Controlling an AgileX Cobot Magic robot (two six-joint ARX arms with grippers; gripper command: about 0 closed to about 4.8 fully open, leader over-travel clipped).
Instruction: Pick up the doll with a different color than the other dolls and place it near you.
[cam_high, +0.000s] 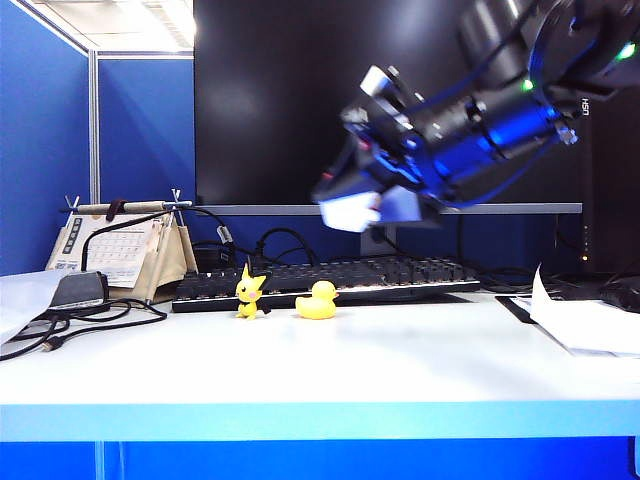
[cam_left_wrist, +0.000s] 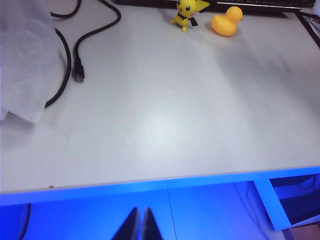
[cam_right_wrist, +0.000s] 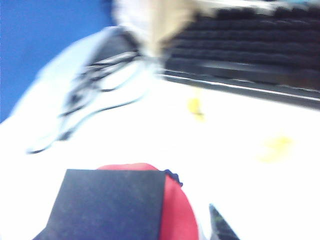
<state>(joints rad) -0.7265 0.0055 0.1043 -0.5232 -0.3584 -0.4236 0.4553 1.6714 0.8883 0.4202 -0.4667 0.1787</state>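
Exterior view: right pincer (cam_high: 350, 205) aloft, clamped on the doll (cam_right_wrist: 150, 200).
Left pincer (cam_left_wrist: 140, 227) closed, empty, off the bench (cam_left_wrist: 165, 125); duck (cam_high: 318, 301) and pointy-eared figure (cam_high: 249, 291) stand by the keyboard (cam_high: 330, 280).

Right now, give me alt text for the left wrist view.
Two yellow dolls, a pointy-eared figure and a duck, stand side by side at the far edge of a white table. A black cable loops nearby; the left gripper sits shut, off the near edge.

Doll (cam_right_wrist: 172, 210) in right hand (cam_right_wrist: 165, 220)
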